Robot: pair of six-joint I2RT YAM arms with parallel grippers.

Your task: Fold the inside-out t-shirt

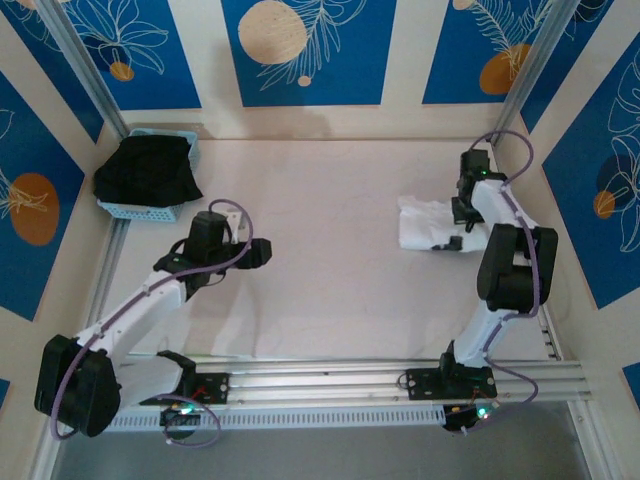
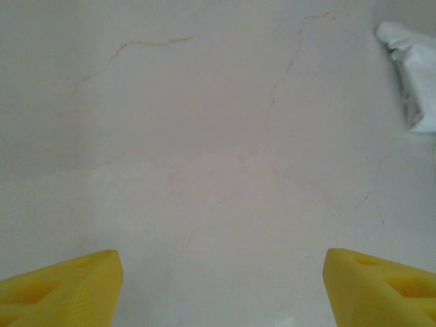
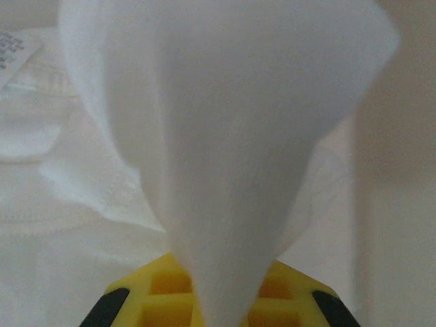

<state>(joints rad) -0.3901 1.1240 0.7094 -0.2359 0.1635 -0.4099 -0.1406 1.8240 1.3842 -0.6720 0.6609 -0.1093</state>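
Observation:
The inside-out t-shirt (image 1: 425,224) lies as a small folded white rectangle on the right of the table. My right gripper (image 1: 457,214) sits at its right edge. In the right wrist view a fold of the white cloth (image 3: 225,157) rises out from between the yellow fingers (image 3: 163,286), so my right gripper (image 3: 221,303) is shut on the shirt. A care label (image 3: 15,51) shows at the upper left. My left gripper (image 1: 262,250) hovers over bare table left of centre, open, its yellow fingers (image 2: 61,289) wide apart. The shirt (image 2: 414,75) is at the top right of the left wrist view.
A light blue basket (image 1: 135,210) with a black garment (image 1: 148,168) stands at the back left corner. The walls close in the table on the left, back and right. An aluminium rail (image 1: 330,380) runs along the near edge.

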